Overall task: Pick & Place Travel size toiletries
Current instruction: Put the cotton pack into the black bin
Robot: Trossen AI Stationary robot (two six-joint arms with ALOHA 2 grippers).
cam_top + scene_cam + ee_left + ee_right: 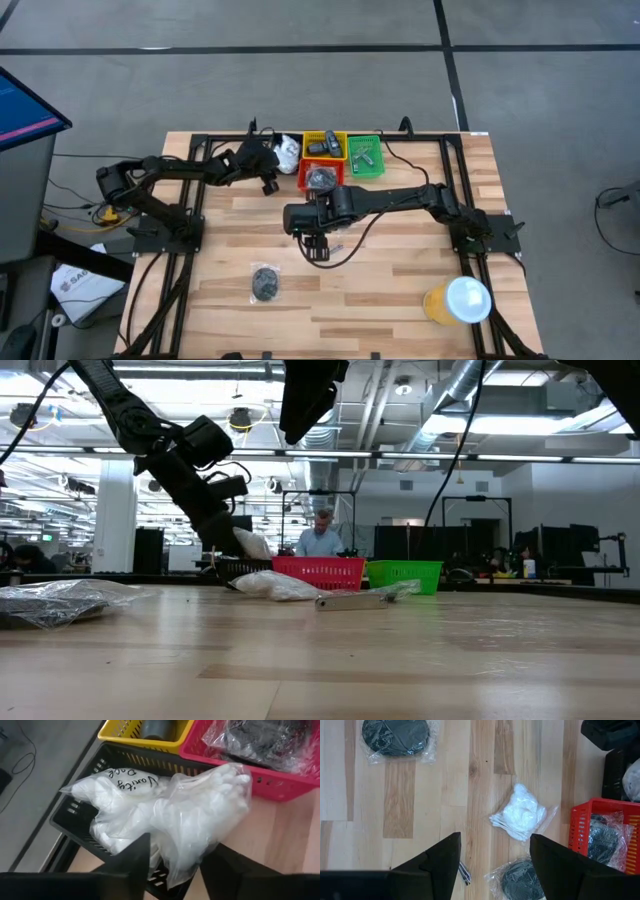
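Note:
My left gripper (182, 855) is open at the black bin (75, 820), at the table's far edge. Its fingers stand on either side of the lower end of a white crinkly packet (190, 815) that lies over the bin's rim, with another white packet (115, 790) beside it. My right gripper (495, 845) is open and empty above the table's middle (315, 240). Below it lie a white packet (520, 815), a dark disc in plastic (520, 880) and a little silvery tube (464, 872). Another wrapped disc (265, 283) lies nearer the front. My left gripper's open fingers (137, 860) flank the white packet's lower end (175, 865) from above, slanting toward the far edge. I cannot tell whether they touch it. The packet rests on the black bin's rim and on the packet beside it.
Red bin (322, 177) holds wrapped dark discs, yellow bin (324, 145) black pieces, green bin (364, 154) silvery tubes, all at the far edge. An orange cup with a white lid (457, 302) stands front right. A person (322, 535) shows beyond the table.

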